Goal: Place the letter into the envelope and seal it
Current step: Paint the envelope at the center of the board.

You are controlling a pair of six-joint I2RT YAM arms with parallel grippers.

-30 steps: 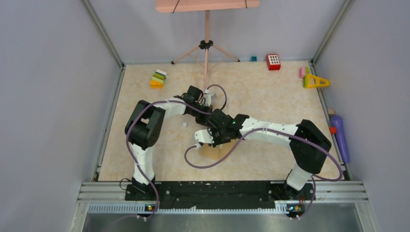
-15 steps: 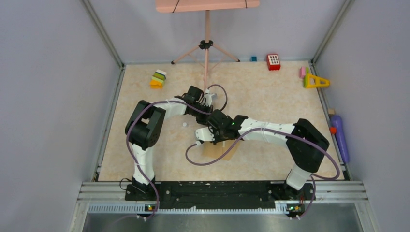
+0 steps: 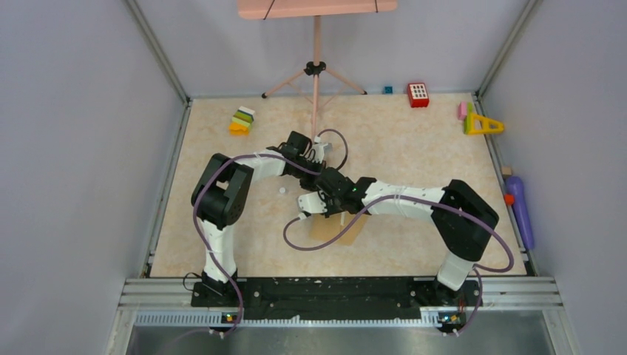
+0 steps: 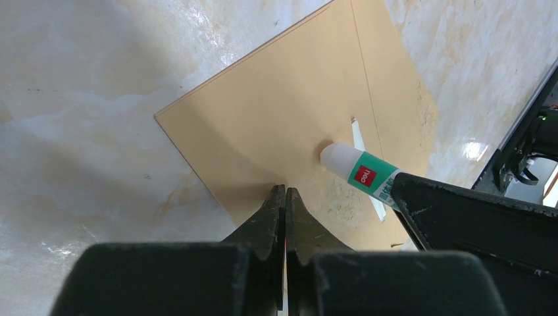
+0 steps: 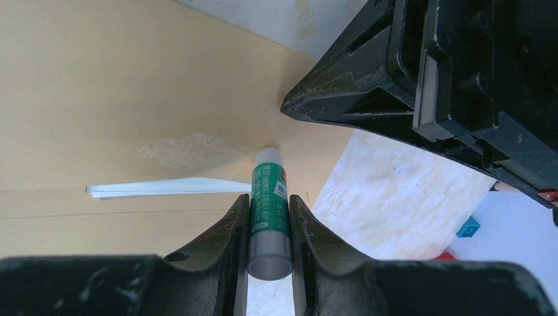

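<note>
Underneath the right tool (image 5: 268, 205), its glue stick (image 5: 269, 187) touches the envelope (image 5: 99, 79).

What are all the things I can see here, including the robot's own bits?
envelope: one, brown, flat mid-table
letter: one, white, only an edge poking from the envelope's slit
glue stick: one, green and white, tip on the envelope
block stack: one, multicoloured, far left
red block: one, far edge
yellow triangle: one, far right corner
tripod: one, pink, back edge
purple object: one, right side
left gripper: one, black, shut, at the envelope
right gripper: one, black, holding the glue stick
</note>
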